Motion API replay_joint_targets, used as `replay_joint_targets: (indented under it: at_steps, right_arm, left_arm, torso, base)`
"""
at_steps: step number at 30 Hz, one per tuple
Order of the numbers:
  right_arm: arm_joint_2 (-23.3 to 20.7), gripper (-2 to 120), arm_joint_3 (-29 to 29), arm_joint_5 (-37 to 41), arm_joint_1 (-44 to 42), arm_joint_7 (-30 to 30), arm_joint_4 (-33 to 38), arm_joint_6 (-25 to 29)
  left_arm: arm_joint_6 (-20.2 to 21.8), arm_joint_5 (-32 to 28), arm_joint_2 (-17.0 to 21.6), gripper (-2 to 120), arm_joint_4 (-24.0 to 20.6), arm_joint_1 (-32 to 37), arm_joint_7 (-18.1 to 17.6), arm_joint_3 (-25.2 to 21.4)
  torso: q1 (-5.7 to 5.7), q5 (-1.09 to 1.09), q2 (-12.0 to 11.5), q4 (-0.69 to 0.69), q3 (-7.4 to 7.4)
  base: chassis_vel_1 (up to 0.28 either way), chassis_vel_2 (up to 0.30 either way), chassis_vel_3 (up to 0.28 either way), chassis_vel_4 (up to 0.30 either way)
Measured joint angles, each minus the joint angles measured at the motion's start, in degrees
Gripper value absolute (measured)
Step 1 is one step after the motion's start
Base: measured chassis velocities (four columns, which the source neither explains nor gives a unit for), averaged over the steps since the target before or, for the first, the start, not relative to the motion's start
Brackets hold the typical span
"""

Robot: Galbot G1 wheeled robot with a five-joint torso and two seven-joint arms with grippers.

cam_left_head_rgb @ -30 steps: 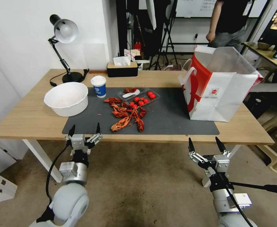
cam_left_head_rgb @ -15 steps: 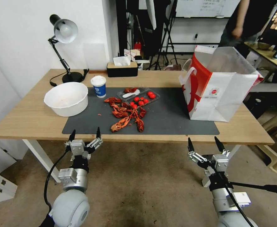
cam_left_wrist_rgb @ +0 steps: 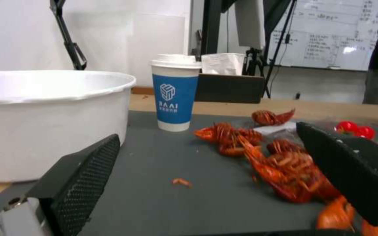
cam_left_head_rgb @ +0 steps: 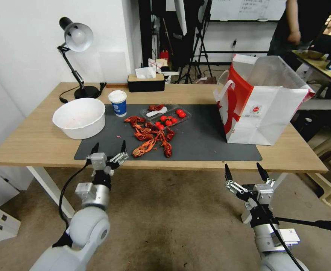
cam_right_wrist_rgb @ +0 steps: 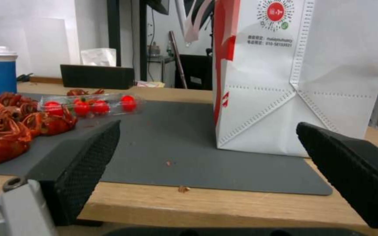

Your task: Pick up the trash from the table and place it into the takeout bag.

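Observation:
On the table (cam_left_head_rgb: 34, 143), a blue-and-white lidded paper cup (cam_left_head_rgb: 118, 102) (cam_left_wrist_rgb: 174, 91) stands at the dark mat's (cam_left_head_rgb: 203, 143) far left corner. Red crayfish shells (cam_left_head_rgb: 150, 135) (cam_left_wrist_rgb: 281, 164) lie scattered mid-mat, beside a clear tray of cherry tomatoes (cam_left_head_rgb: 166, 114) (cam_right_wrist_rgb: 93, 105). The white takeout bag (cam_left_head_rgb: 263, 101) (cam_right_wrist_rgb: 303, 75) with red sides stands open at the right end. My left gripper (cam_left_head_rgb: 109, 146) (cam_left_wrist_rgb: 206, 134) is open over the table's front edge, just short of the shells. My right gripper (cam_left_head_rgb: 243, 169) (cam_right_wrist_rgb: 209, 127) hangs open just short of the front edge, facing the bag.
A large white bowl (cam_left_head_rgb: 79, 117) (cam_left_wrist_rgb: 44, 111) sits left of the cup. A desk lamp (cam_left_head_rgb: 75, 37) and a black tissue box (cam_left_head_rgb: 146, 82) stand along the far edge. A wall runs on the left. Bare mat lies between shells and bag.
My left gripper has moved forward and right, to over the mat's front edge. The right arm has stayed put.

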Motion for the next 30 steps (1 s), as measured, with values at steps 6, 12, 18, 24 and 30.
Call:
replay_joint_targets:
  at_steps: [6,12,18,24,30]
  right_arm:
    - [0.1,100,0.2,-0.1,-0.3,0.1,0.3,-0.1]
    - [0.2,100,0.3,-0.3,-0.7,0.1,0.4,-0.1]
    - [0.3,100,0.3,-0.4,-0.7,0.2,0.4,-0.1]
    - [0.2,100,0.3,-0.4,-0.6,0.2,0.4,-0.2]
    - [0.2,100,0.6,-0.3,-0.6,0.4,0.3,-0.2]
  left_arm:
    - [1.7,-2.5,-0.4,100,3.8,-7.2,-1.3,2.7]
    - [4.0,-3.6,-1.0,100,7.6,-14.4,-3.2,6.6]
    - [4.8,-4.1,-1.4,100,10.6,-18.2,-4.0,9.2]
    - [5.9,-4.4,-2.4,100,15.2,-23.1,-4.9,12.2]
    - [9.1,-5.0,-3.0,100,19.7,-29.0,-6.7,14.9]
  torso:
    - [0.00,0.00,0.0,0.00,0.00]
    - [0.01,0.00,0.0,-0.01,0.00]
    - [0.00,-0.01,0.0,0.00,0.00]
    - [0.00,0.00,0.0,0.00,0.00]
    - [0.01,0.00,0.0,0.01,0.00]
  base:
    - [0.000,0.000,0.000,0.000]
    - [0.000,0.000,0.000,0.000]
    - [0.000,0.000,0.000,0.000]
    - [0.000,0.000,0.000,0.000]
    - [0.000,0.000,0.000,0.000]
